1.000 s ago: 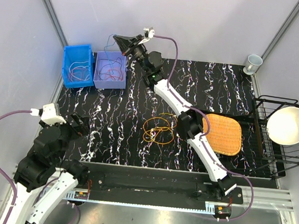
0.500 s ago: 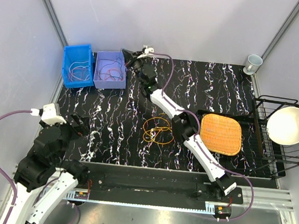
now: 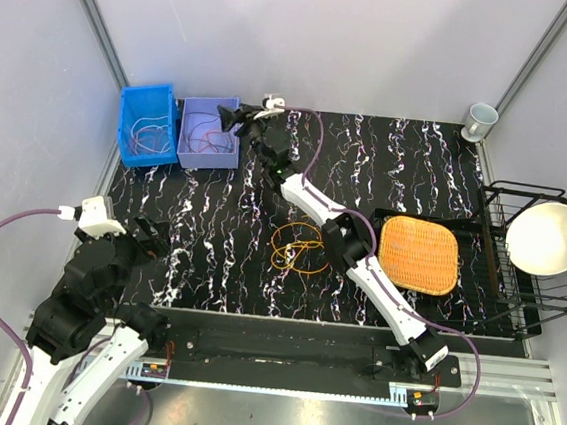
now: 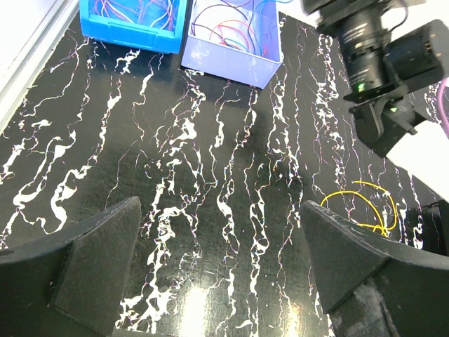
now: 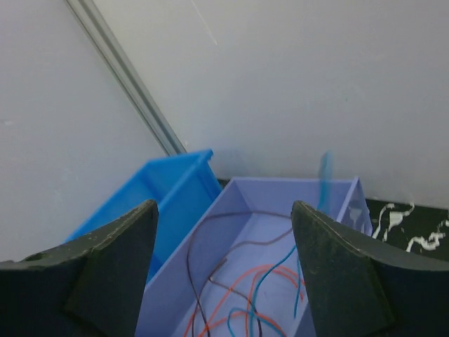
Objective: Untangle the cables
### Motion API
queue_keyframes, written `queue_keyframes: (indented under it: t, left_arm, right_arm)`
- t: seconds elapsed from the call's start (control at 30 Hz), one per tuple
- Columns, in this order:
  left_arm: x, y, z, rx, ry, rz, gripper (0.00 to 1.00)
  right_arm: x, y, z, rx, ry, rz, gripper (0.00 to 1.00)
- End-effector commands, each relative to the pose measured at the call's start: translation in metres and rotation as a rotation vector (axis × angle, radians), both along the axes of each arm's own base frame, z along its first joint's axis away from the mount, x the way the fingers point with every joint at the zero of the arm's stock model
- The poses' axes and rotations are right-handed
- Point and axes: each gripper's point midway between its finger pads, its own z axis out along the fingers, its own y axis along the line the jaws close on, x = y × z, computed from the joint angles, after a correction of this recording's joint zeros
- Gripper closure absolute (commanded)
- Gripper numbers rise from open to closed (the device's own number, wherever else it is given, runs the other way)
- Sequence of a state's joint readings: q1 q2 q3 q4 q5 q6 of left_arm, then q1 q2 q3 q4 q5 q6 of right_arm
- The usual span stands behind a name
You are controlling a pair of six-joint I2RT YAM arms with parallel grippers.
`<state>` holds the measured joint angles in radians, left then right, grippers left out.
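Observation:
Orange and yellow cables (image 3: 298, 246) lie tangled in loops mid-table; the yellow loop (image 4: 365, 207) also shows in the left wrist view. My right gripper (image 3: 230, 117) hangs open over the lavender bin (image 3: 207, 155), nothing between its fingers (image 5: 223, 210). Brown, orange-red and blue cables (image 5: 259, 295) lie in that bin, and a blurred blue strand (image 5: 324, 175) shows at its far rim. The blue bin (image 3: 143, 154) beside it holds whitish-pink and red cables (image 3: 148, 134). My left gripper (image 3: 151, 235) stands open above bare table at the near left (image 4: 219, 210).
An orange wicker mat (image 3: 418, 254) lies right of the loose cables. A black wire rack (image 3: 503, 284) with a white bowl (image 3: 547, 238) stands at the right edge, a cup (image 3: 480, 119) at the back right corner. Grey walls close in the back and sides.
My right gripper came down over the lavender bin and opened. The thin blue cable that hung from it has left its jaws. The left arm has not moved.

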<state>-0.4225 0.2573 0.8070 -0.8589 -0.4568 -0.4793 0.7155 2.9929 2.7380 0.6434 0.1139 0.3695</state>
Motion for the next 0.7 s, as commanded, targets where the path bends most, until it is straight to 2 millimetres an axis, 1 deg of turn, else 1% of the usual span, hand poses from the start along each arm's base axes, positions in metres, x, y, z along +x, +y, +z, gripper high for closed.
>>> queue_keyframes:
  t: [0.0, 0.03, 0.07, 0.1, 0.13, 0.17, 0.2, 0.27, 0.3, 0.33, 0.37, 0.4, 0.43, 0.47, 0.5, 0.53, 0.57, 0.6, 0.63, 0.67]
  left_arm:
    - [0.007, -0.003, 0.008, -0.010, -0.031, -0.002, 0.02]
    - [0.007, -0.003, 0.008, -0.011, -0.032, -0.002, 0.02]
    - [0.007, -0.003, 0.007, -0.009, -0.029, 0.000, 0.02]
    - [0.007, -0.003, 0.007, -0.008, -0.027, 0.000, 0.02]
    - [0.008, -0.003, 0.007, -0.006, -0.025, -0.001, 0.02]
    - [0.008, -0.003, 0.007, -0.005, -0.025, 0.002, 0.02]
    - [0.008, -0.003, 0.006, -0.004, -0.023, 0.002, 0.02]
    - [0.008, -0.002, 0.007, -0.005, -0.025, 0.006, 0.02]
    - [0.008, -0.002, 0.006, -0.004, -0.022, 0.006, 0.02]
    - [0.008, -0.002, 0.006, -0.005, -0.022, 0.006, 0.02]
    - [0.008, -0.002, 0.006, -0.004, -0.021, 0.009, 0.02]
    - [0.008, -0.001, 0.006, -0.004, -0.023, 0.010, 0.02]
    - [0.008, -0.001, 0.005, -0.003, -0.019, 0.014, 0.02]
    - [0.009, -0.001, 0.005, -0.001, -0.016, 0.015, 0.02]
    - [0.009, -0.001, 0.005, -0.002, -0.018, 0.017, 0.02]
    - [0.009, -0.001, 0.005, 0.000, -0.013, 0.015, 0.02]
    - [0.010, -0.001, 0.003, 0.003, -0.006, 0.015, 0.02]
    - [0.010, -0.002, 0.004, 0.001, -0.009, 0.012, 0.02]
    - [0.010, -0.002, 0.003, 0.004, -0.004, 0.012, 0.02]
    - [0.011, -0.003, 0.004, 0.006, -0.003, 0.008, 0.02]
  right_arm:
    - [-0.028, 0.009, 0.076, 0.011, -0.072, 0.046, 0.16]
    - [-0.032, 0.011, 0.079, 0.003, -0.071, 0.052, 0.16]
    - [-0.034, 0.014, 0.065, -0.022, -0.044, 0.059, 0.16]
    - [-0.041, 0.010, 0.090, 0.000, -0.071, 0.062, 0.13]
    - [-0.045, 0.012, 0.094, -0.004, -0.069, 0.071, 0.13]
    - [-0.047, 0.012, 0.088, -0.021, -0.053, 0.081, 0.13]
    - [-0.052, 0.013, 0.100, -0.019, -0.050, 0.097, 0.12]
    - [-0.060, 0.018, 0.103, -0.041, -0.028, 0.145, 0.11]
    - [-0.068, 0.021, 0.110, -0.058, -0.015, 0.181, 0.11]
    - [-0.072, 0.022, 0.112, -0.072, -0.013, 0.203, 0.11]
    - [-0.075, 0.023, 0.098, -0.102, 0.015, 0.222, 0.11]
    - [-0.083, 0.016, 0.120, -0.086, -0.001, 0.222, 0.11]
    - [-0.086, 0.012, 0.123, -0.090, 0.000, 0.219, 0.10]
    - [-0.087, 0.007, 0.100, -0.124, 0.045, 0.202, 0.09]
    - [-0.095, -0.006, 0.132, -0.096, 0.004, 0.179, 0.08]
    - [-0.098, -0.014, 0.136, -0.097, 0.003, 0.161, 0.07]
    - [-0.098, -0.023, 0.110, -0.134, 0.047, 0.122, 0.07]
    - [-0.108, -0.039, 0.141, -0.110, 0.002, 0.095, 0.07]
    - [-0.111, -0.047, 0.143, -0.116, 0.003, 0.074, 0.07]
    - [-0.114, -0.058, 0.119, -0.152, 0.043, 0.042, 0.06]
